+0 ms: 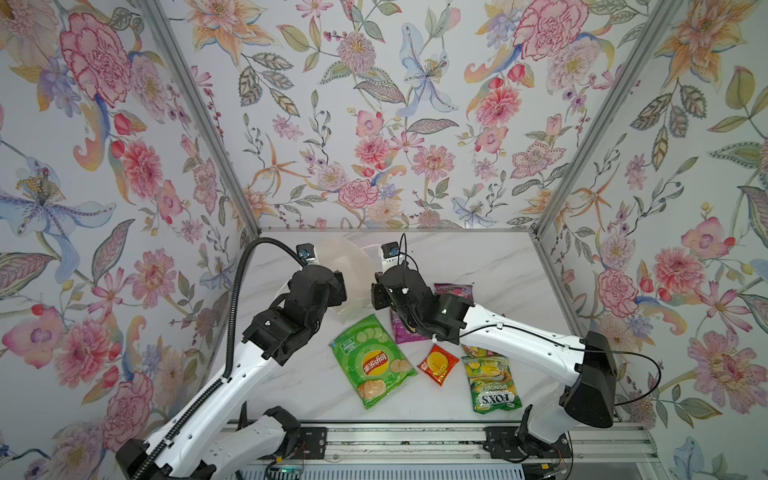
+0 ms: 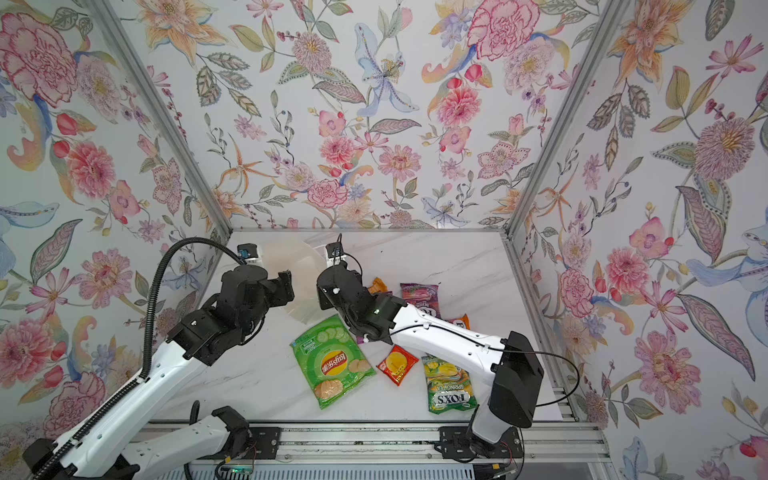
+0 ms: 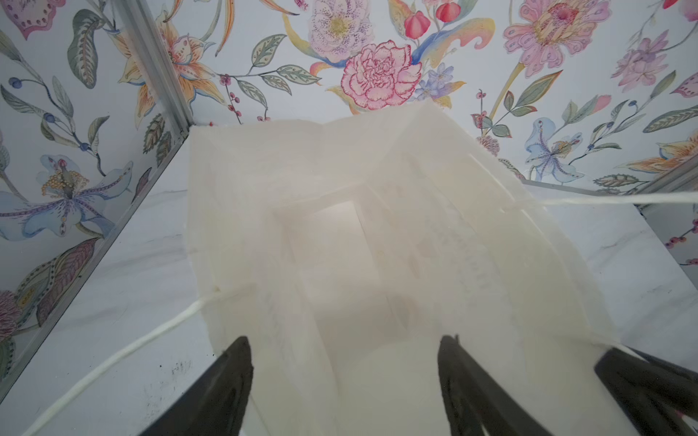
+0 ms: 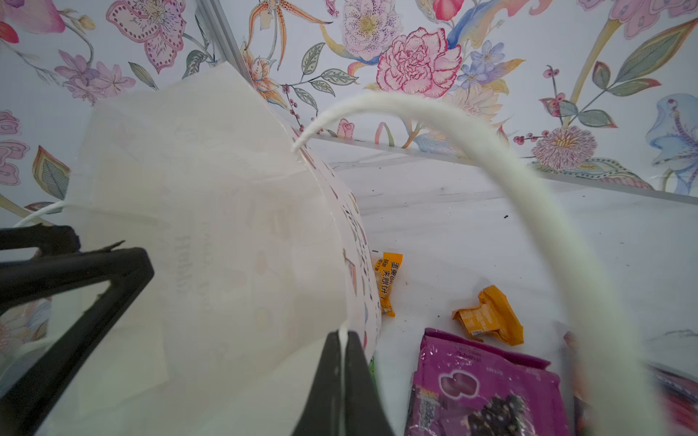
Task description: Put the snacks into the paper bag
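The white paper bag (image 1: 347, 266) stands open at the back of the table, between my two grippers. In the left wrist view my left gripper (image 3: 345, 339) is open at the bag's mouth, looking down into its empty inside. My right gripper (image 4: 343, 334) is shut on the bag's rim, and a cord handle (image 4: 472, 132) arches over it. The snacks lie on the table: a green Lay's bag (image 1: 372, 361), a small red-orange pack (image 1: 436, 365), a Fox's bag (image 1: 490, 384), a purple grape pack (image 4: 483, 389) and two orange packs (image 4: 389, 279) (image 4: 491, 317).
Flowered walls close in the marble table (image 1: 498, 266) on three sides. A metal rail (image 1: 415, 440) with both arm bases runs along the front edge. The right forearm (image 1: 519, 345) crosses above the snacks and hides some of them.
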{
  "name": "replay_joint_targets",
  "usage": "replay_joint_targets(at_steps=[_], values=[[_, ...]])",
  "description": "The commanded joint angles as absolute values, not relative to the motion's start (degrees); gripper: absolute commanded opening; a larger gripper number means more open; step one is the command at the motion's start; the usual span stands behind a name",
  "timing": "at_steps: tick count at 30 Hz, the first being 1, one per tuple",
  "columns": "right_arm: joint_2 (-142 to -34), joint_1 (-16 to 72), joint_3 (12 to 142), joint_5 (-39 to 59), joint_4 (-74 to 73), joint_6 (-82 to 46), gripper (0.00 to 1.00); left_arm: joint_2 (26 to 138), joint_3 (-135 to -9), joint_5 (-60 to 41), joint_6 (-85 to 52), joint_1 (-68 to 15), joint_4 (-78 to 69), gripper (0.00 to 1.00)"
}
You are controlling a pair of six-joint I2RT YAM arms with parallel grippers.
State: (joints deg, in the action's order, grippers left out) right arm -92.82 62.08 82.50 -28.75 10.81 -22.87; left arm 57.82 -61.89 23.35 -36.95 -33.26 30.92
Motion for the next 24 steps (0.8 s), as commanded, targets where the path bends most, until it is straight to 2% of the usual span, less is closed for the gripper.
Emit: replay_joint_targets(at_steps=[1,7,15,19,24], values=[[-93.94,62.6,84.4,-31.05,9.58,-21.19,0.0,56.56,-61.08,19.99,-37.61,-31.99,31.58,0.79],[-94.39,62.72,84.59,-31.29,9.56,-21.19,0.0,54.23,-64.76,16.84,-38.81,-32.38,30.86,0.81],[-95.88,62.23,85.56,-31.38,9.92,-21.34,0.0,49.94,-66.23,18.55,-41.24,-35.18,31.53,0.81],[-96.33,62.22,86.21,-31.03,9.91,-21.41,0.0,50.19,-64.74,19.84,-41.03,-34.97,33.05,0.84],[-96.32,62.57,86.49,-30.5,9.91,-21.49,0.0,52.53,-61.26,16.29,-40.89,-32.48,30.88,0.83]])
